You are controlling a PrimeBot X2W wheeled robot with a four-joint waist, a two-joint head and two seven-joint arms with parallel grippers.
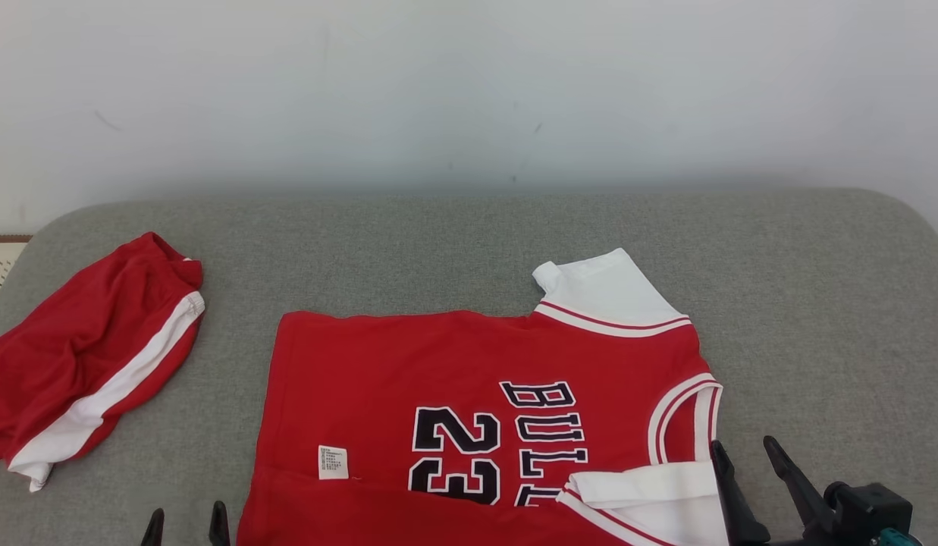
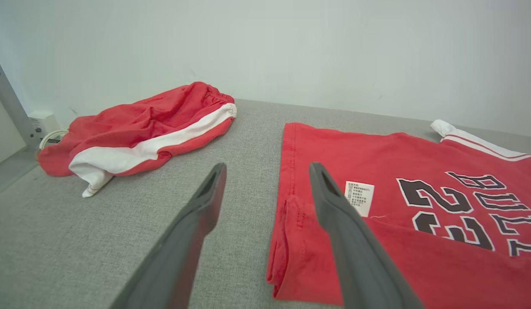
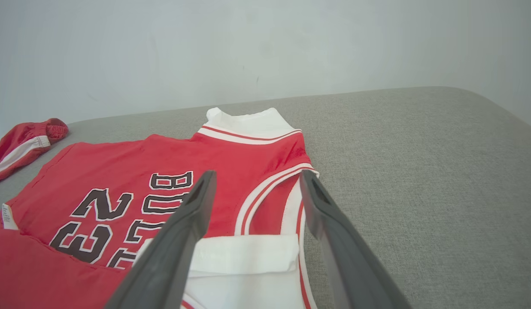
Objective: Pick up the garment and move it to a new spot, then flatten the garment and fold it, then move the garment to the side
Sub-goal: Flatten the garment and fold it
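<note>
Grey upholstery point(image 1: 469, 243) under a pale wall point(image 1: 469, 91) carries the red jersey point(image 1: 408, 364) at front centre, lying sideways with its near long edge and white sleeve point(image 1: 650, 485) turned over the numbers, apparently a first fold. The left gripper point(image 1: 186, 509) and right gripper point(image 1: 741, 442) sit at that fold's two ends, both spread wide and empty, probably so each can work one corner. Red shorts point(image 1: 89, 356) lie crumpled well apart at far left.

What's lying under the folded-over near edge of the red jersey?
The flap covers the near ends of the number and lettering on the jersey; a white tag shows at its edge. Anything further beneath is hidden.
</note>
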